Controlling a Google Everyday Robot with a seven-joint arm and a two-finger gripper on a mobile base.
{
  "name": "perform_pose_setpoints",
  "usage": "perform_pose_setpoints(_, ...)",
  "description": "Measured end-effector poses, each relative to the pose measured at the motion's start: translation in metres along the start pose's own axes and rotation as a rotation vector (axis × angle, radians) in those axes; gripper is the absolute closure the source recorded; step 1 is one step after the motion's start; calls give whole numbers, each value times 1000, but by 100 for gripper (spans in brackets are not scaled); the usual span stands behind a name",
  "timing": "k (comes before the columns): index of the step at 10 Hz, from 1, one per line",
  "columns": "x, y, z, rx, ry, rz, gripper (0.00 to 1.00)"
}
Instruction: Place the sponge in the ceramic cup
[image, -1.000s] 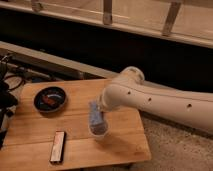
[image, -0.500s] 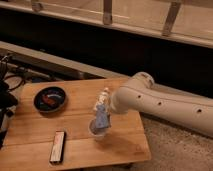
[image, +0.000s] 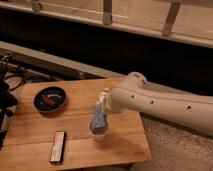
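A small pale ceramic cup (image: 98, 133) stands on the wooden table (image: 30, 135), near the middle of its right half. A blue-grey sponge (image: 98, 118) stands upright in the cup, its top well above the rim. My gripper (image: 103, 96) is right above the sponge's top end, at the tip of the white arm (image: 160, 102) that reaches in from the right. Whether the gripper touches the sponge cannot be made out.
A dark bowl (image: 50, 99) with something red in it sits at the table's back left. A flat rectangular bar (image: 58, 147) lies near the front edge. Cables and dark equipment (image: 6, 95) stand left of the table. A dark wall runs behind.
The arm has drawn back to the right and then come part of the way back left. More of the sponge now shows, standing in the cup, which has not moved.
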Motion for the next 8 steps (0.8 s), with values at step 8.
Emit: perform_pose_setpoints(8, 2, 6, 12, -4, 2, -16, 100)
